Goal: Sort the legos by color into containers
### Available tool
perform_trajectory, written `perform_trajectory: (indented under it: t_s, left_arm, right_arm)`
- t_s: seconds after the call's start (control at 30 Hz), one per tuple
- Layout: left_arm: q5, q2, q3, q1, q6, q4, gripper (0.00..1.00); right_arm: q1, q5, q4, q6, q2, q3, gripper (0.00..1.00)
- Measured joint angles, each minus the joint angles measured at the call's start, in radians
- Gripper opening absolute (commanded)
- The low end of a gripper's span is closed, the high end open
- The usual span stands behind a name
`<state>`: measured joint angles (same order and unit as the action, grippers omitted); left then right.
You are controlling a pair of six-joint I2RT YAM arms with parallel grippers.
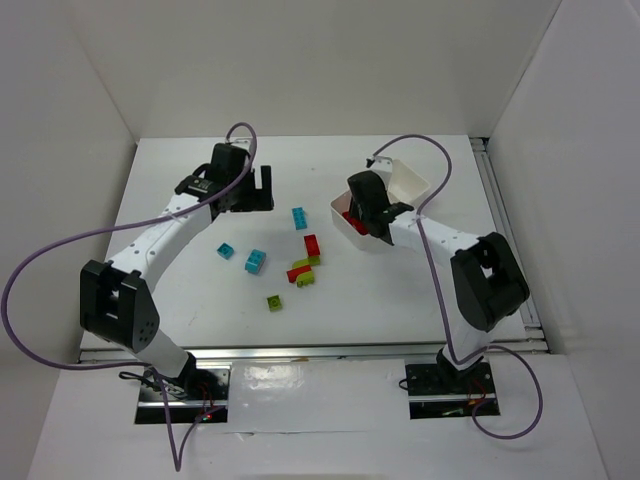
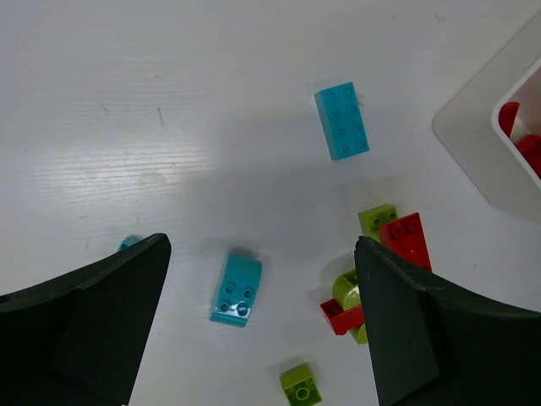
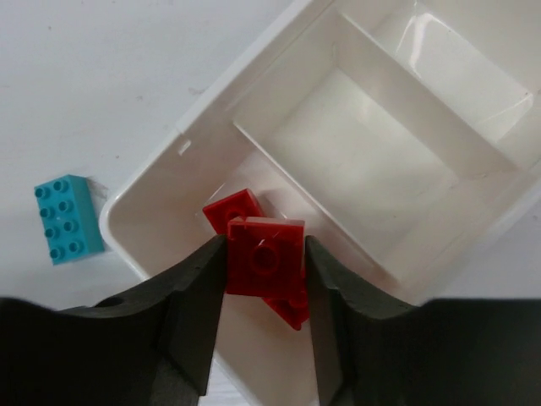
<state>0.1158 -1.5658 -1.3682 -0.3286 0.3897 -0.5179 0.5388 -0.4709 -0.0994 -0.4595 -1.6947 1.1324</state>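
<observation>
My right gripper (image 3: pixel 265 243) is shut on a red brick (image 3: pixel 265 262) and holds it over the nearest compartment of the white tray (image 3: pixel 182 135), above two other red bricks (image 3: pixel 232 207). In the top view that gripper (image 1: pixel 368 215) hangs over the tray's (image 1: pixel 415 180) near end. My left gripper (image 2: pixel 262 247) is open and empty above the table (image 1: pixel 262 190). Below it lie a curved cyan brick (image 2: pixel 237 289), a long cyan brick (image 2: pixel 342 121), a lime brick (image 2: pixel 301 385), a red brick (image 2: pixel 406 241) and a red-and-lime cluster (image 2: pixel 345 304).
A small cyan brick (image 1: pixel 225 251) lies left of the curved cyan one (image 1: pixel 256 262). The tray's other two compartments (image 3: pixel 355 152) hold nothing. White walls enclose the table on three sides. The long cyan brick also shows left of the tray in the right wrist view (image 3: pixel 68 218).
</observation>
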Motion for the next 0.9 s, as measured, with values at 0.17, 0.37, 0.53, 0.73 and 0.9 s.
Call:
perform_trajectory:
  t_s: [0.17,0.37,0.53,0.73,0.9]
  left_arm:
    - [-0.028,-0.001,0.000,-0.058,0.037,-0.007,1.00]
    - [-0.023,-0.006,0.000,-0.092,0.060,-0.023,1.00]
    - [0.023,-0.006,0.000,-0.064,0.062,-0.043,1.00]
    - [0.059,0.009,0.006,0.042,0.080,-0.052,0.99]
    - [0.064,0.029,0.018,0.069,0.087,-0.059,0.99]
  right_arm:
    - [-0.008,0.020,0.002,0.005,-0.002,0.005,0.71]
    - [0.007,0.034,-0.006,0.033,0.031,0.008,0.67]
    - [0.100,0.114,-0.011,0.095,0.102,0.010,0.77]
    - [0.206,0.252,-0.047,0.139,0.065,0.036,0.84]
    - [0.219,0.325,-0.087,0.151,-0.055,0.079,0.84]
